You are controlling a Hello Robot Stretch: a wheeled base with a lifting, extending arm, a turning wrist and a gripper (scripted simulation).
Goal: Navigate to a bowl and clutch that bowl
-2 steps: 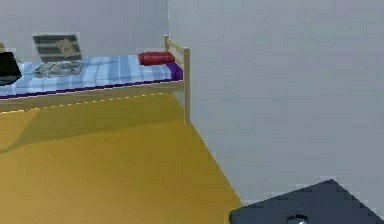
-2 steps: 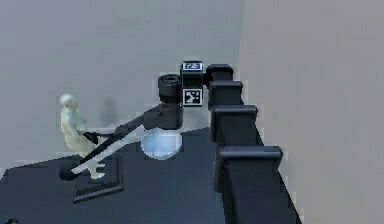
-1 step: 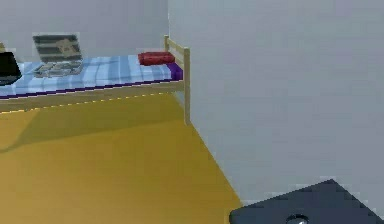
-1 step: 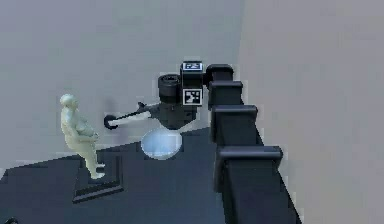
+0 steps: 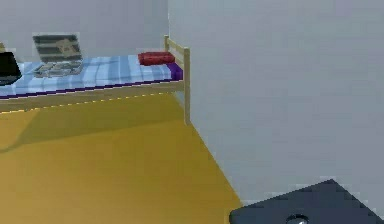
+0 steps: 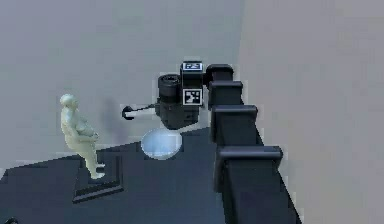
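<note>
A pale, shallow bowl sits on a dark tabletop in the arm side view. The dark arm reaches up from the bottom edge, with two white marked squares at its far end. Left of them is the gripper, its dark body just above the bowl and its thin fingers pointing left against the grey wall. I cannot tell whether it holds anything or touches the bowl.
A pale green statue of a figure stands on a dark base left of the bowl. In the forward view, a wooden bed with a blue striped cover and red pillow stands across orange floor. A grey wall lies right, the table corner below.
</note>
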